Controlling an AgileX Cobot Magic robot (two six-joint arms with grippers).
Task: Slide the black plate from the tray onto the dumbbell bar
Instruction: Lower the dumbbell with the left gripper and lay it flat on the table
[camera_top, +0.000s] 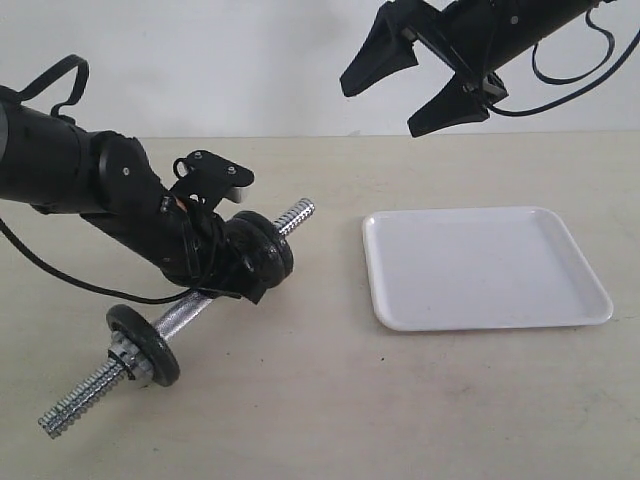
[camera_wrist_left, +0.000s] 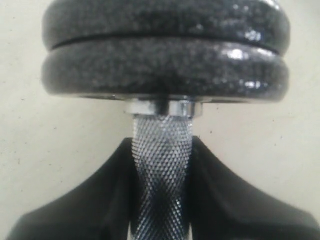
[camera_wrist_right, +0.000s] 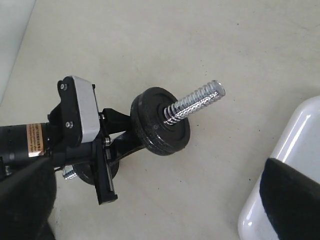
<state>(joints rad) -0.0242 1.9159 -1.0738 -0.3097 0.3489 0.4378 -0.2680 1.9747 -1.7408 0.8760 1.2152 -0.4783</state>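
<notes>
The dumbbell bar (camera_top: 190, 312) lies slanted over the table, and my left gripper (camera_top: 236, 272) is shut on its knurled middle (camera_wrist_left: 162, 165). Two black plates (camera_top: 264, 254) sit side by side on the bar just beyond the fingers; the outer black plate (camera_wrist_left: 165, 22) rests against the inner one (camera_wrist_left: 165, 70). The threaded end (camera_wrist_right: 197, 102) sticks out past them. A third disc (camera_top: 146, 345) with a chrome nut sits toward the bar's near end. The white tray (camera_top: 480, 300) holds nothing. My right gripper (camera_top: 382, 106) hangs high above the table, open, holding nothing.
The tray's rounded corner (camera_wrist_right: 280, 170) shows beside one right finger (camera_wrist_right: 295, 200). Bare beige table lies between the tray and the bar. A pale wall stands behind the table, and black cables trail from both arms.
</notes>
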